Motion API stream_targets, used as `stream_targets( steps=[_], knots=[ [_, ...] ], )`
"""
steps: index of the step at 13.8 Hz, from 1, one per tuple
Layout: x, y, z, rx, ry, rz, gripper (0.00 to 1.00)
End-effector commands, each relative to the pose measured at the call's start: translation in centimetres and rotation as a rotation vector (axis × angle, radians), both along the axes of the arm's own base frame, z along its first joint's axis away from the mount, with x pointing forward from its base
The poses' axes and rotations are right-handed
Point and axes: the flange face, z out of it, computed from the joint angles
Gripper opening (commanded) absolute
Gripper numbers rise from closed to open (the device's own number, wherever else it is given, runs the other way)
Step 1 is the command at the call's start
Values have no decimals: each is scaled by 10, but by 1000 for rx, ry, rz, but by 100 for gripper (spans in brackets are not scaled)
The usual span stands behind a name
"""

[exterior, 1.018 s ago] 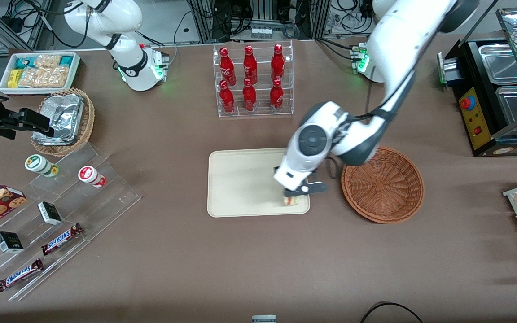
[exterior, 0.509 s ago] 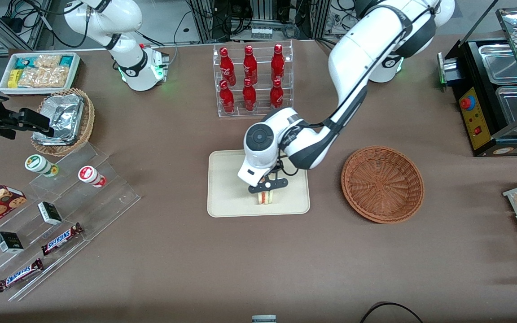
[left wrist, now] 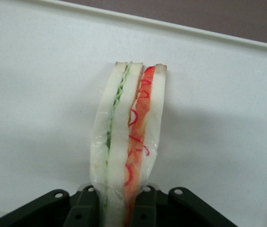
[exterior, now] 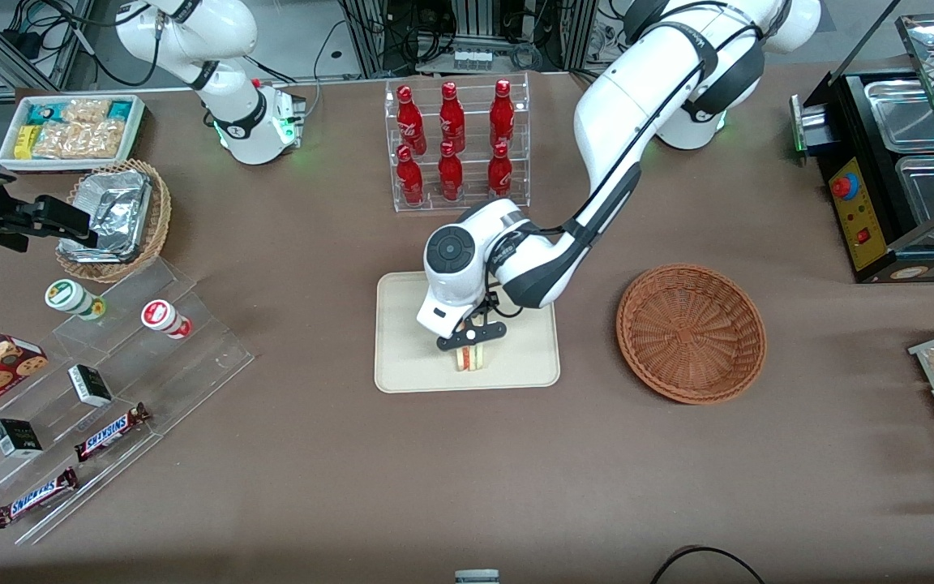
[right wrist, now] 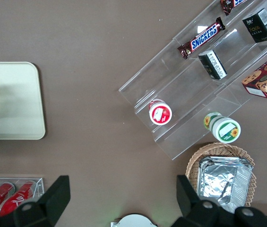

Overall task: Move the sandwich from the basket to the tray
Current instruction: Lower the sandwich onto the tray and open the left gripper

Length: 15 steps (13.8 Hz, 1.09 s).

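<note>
One layered wedge sandwich, gripper-clamped, over tray.

Front view: high above, looking steeply down across the whole table. Left wrist view: very close, down past the gripper onto the tray. Right wrist view: apparently straight down, sharing the tray's edge.
</note>
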Motion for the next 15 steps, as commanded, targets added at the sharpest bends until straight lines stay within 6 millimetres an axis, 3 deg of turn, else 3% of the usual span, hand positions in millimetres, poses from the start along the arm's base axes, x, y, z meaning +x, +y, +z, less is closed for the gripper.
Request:
stream_targets(
  steps=[1,4,6,9,15],
  knots=[
    [5,-4,-4,6,-9,17,100],
    [9,-3,10,1,-20,12,100],
    [16,1,35,6,-25,19,100],
    [25,5,93,4,-53,26,100],
    [57,64,180,21,-94,8,100]
  ],
)
